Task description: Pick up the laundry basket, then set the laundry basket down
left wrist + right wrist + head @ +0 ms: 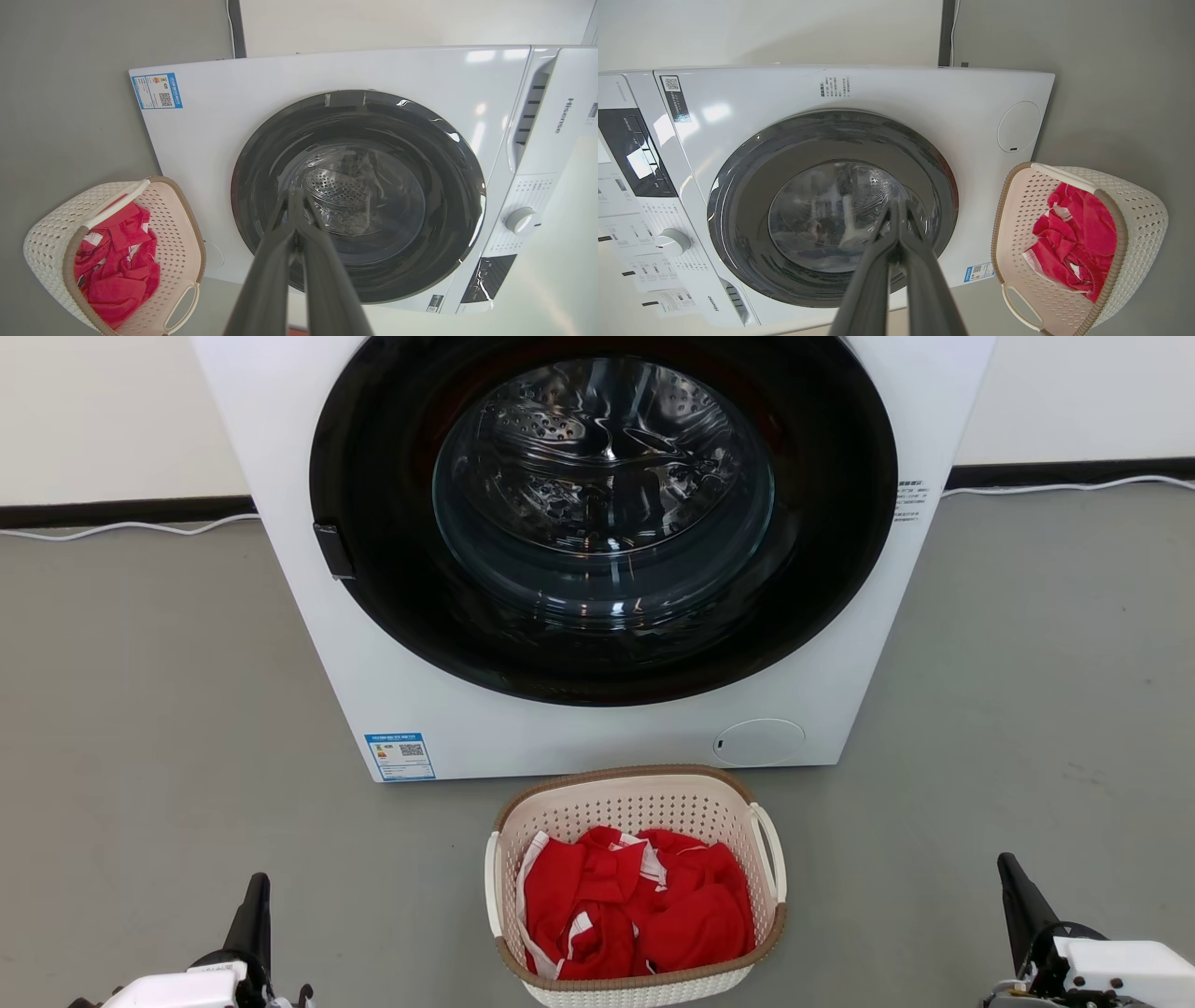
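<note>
With the left gripper (295, 198) and right gripper (896, 207) both shut, the laundry basket (644, 803) at 6 o'clock may be knocked over.

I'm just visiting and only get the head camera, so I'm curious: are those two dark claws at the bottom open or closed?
Observer: The left wrist view shows the left gripper shut, tips touching, holding nothing.
Visitor: And the other?
Observer: The right gripper is shut too, aimed at the washing machine door.
Visitor: Does the machine have controls?
Observer: Yes, a white dial on the panel beside the door.
</note>
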Robot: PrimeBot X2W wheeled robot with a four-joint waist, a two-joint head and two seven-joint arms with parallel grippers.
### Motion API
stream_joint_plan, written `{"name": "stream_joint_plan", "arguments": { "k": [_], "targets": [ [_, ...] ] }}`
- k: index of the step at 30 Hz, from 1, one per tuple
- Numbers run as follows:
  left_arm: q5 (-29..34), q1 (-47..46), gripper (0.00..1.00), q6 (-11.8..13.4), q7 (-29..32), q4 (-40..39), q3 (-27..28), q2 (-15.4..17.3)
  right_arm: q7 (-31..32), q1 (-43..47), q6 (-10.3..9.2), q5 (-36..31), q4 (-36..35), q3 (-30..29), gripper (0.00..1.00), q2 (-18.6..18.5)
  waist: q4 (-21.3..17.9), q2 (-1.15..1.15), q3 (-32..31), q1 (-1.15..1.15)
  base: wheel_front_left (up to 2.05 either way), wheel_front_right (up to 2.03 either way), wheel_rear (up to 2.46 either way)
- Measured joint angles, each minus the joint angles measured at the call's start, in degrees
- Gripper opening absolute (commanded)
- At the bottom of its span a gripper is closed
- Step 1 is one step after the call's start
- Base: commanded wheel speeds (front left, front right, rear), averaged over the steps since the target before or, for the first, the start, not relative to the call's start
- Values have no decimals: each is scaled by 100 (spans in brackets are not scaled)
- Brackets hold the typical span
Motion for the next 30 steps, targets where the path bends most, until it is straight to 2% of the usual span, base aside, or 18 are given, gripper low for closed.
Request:
{"name": "stream_joint_plan", "arguments": {
  "k": [30],
  "targets": [
    [0,0,0,0,0,0,0,0,1,0,0,0,0,0,0,0,0,0,0,0,0,0,0]
  ]
}}
